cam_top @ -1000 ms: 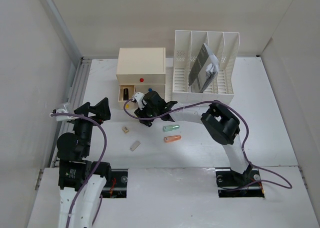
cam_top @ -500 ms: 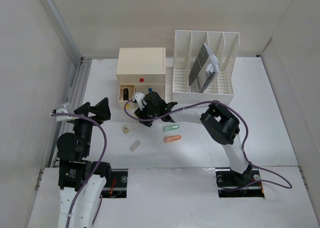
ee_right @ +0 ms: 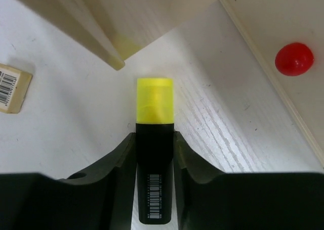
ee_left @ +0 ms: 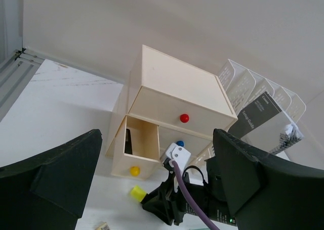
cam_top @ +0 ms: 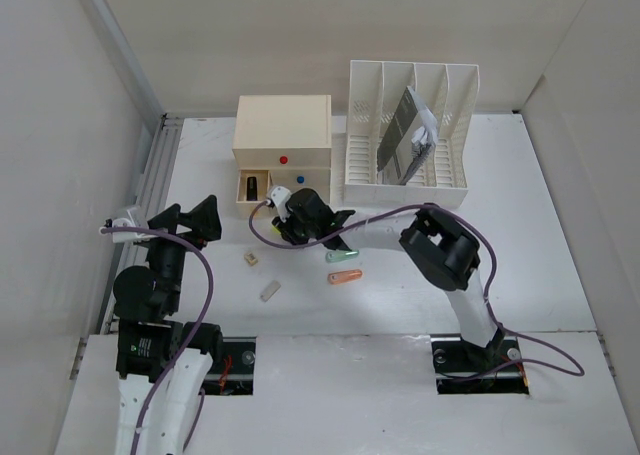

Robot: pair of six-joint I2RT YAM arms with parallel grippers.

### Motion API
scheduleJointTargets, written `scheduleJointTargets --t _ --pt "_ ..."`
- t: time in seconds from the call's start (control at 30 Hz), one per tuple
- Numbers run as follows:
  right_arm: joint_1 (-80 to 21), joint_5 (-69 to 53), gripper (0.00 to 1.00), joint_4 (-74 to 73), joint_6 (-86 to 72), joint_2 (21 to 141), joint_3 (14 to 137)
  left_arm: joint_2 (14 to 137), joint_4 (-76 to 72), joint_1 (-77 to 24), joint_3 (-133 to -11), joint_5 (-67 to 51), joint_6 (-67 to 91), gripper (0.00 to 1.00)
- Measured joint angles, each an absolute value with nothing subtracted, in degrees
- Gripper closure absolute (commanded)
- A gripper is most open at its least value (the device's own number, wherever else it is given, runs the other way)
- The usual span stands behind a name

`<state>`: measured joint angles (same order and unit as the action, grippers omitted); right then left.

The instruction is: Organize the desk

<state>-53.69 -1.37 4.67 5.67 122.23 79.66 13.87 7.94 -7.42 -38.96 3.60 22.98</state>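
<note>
So the desk (cam_top: 545,245) is the big white top that fills the middle of the view and everything sits on it, with a grey rail (cam_top: 152,190) down its left edge.

The left gripper (cam_top: 187,220) hangs over the left side with its fingers spread wide and nothing between them.

Just right of that there's a small tan block (cam_top: 251,259) with a barcode label lying flat, and a grey piece (cam_top: 269,291) nearer the arms, a bit apart from it.

Behind those is the cream drawer box (cam_top: 283,125), back toward the wall. Its lower left drawer (ee_left: 136,144) is pulled out, with a yellow knob (ee_left: 134,171) on the front and something dark (ee_left: 127,141) standing inside. I can't make out what it is. The top drawer has a red knob (cam_top: 284,159) and the lower right one a blue knob (cam_top: 301,178); both are shut.

The right gripper (ee_right: 154,139) is right in front of the open drawer, clamped on a highlighter (ee_right: 155,108). The fingers (ee_right: 121,164) press both sides of the black body, and the yellow cap sticks out toward the box, just off the drawer's corner. I can't tell if it touches the desk.

A green pen-ish thing (cam_top: 342,256) and an orange one (cam_top: 345,276) lie side by side under that arm.

At far right is the white rack (cam_top: 455,135), with a dark booklet (cam_top: 400,130) leaning in one slot.
</note>
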Motion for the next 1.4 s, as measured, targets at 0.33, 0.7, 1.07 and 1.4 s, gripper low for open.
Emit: scheduleJointTargets --t 0.33,0.7,1.07,1.4 --pt "-53.8 0.0 0.96 3.1 8.2 117.6 74.9 13.6 7.9 -7.9 -39.0 3.8 23.0 0.1" --pt "-52.6 -25.0 1.0 -15.7 29.8 105.0 86.3 13.6 7.9 -7.9 -39.0 3.8 23.0 0.1" --pt "-50.4 -35.2 1.0 -22.5 33.3 111.9 112.9 13.6 7.9 -7.9 -39.0 3.8 23.0 0.1" --pt "-48.1 -41.0 1.0 -18.7 24.0 128.6 124.2 13.7 7.9 -7.9 -39.0 5.1 23.0 0.1"
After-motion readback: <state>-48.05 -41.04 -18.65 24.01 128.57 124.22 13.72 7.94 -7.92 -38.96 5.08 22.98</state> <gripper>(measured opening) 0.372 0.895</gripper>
